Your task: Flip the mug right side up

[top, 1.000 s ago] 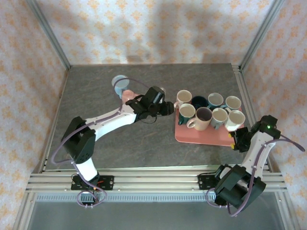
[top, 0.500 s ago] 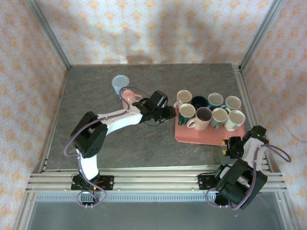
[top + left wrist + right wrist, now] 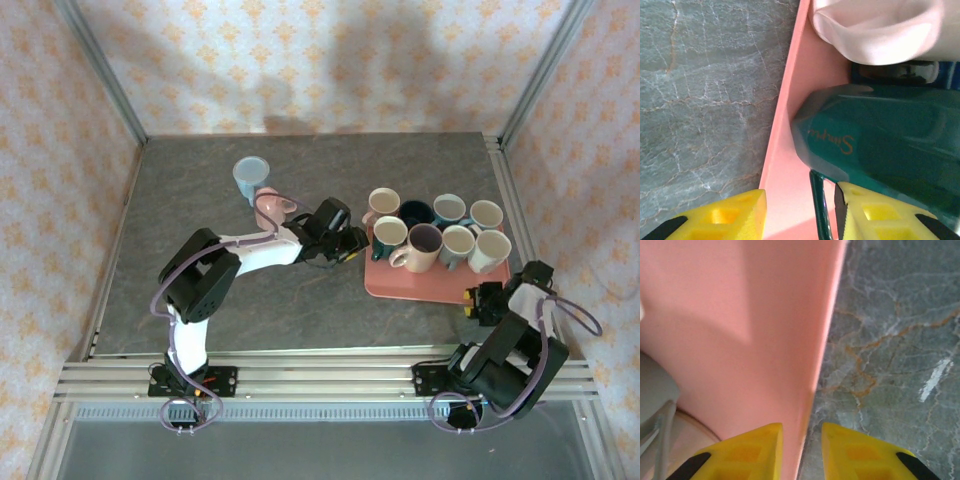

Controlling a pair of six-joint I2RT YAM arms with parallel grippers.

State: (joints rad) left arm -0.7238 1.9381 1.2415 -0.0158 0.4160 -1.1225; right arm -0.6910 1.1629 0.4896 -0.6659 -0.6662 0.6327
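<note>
A dark teal mug (image 3: pixel 880 145) with orange lettering sits at the left edge of the pink tray (image 3: pixel 790 125); from above its pale-lined opening shows beside a cream mug. My left gripper (image 3: pixel 800 192) is open at that edge. The mug's thin handle (image 3: pixel 817 200) stands between its yellow fingers, close to the right one and clear of the left. The mug is upright. My right gripper (image 3: pixel 801 427) straddles the tray's rim (image 3: pixel 815 365) at its front right corner (image 3: pixel 480 300), jaws narrow but apart.
Several upright mugs fill the tray (image 3: pixel 420 283), a white one (image 3: pixel 875 30) just beyond the teal mug. A pink mug (image 3: pixel 268 207) and a blue mug (image 3: pixel 250 175) stand on the grey table behind my left arm. Frame posts edge the table.
My left gripper slid toward the near side along the tray's left edge. My right arm pulled back toward the near side, brought its gripper to the tray's front right corner, and narrowed its jaws.
</note>
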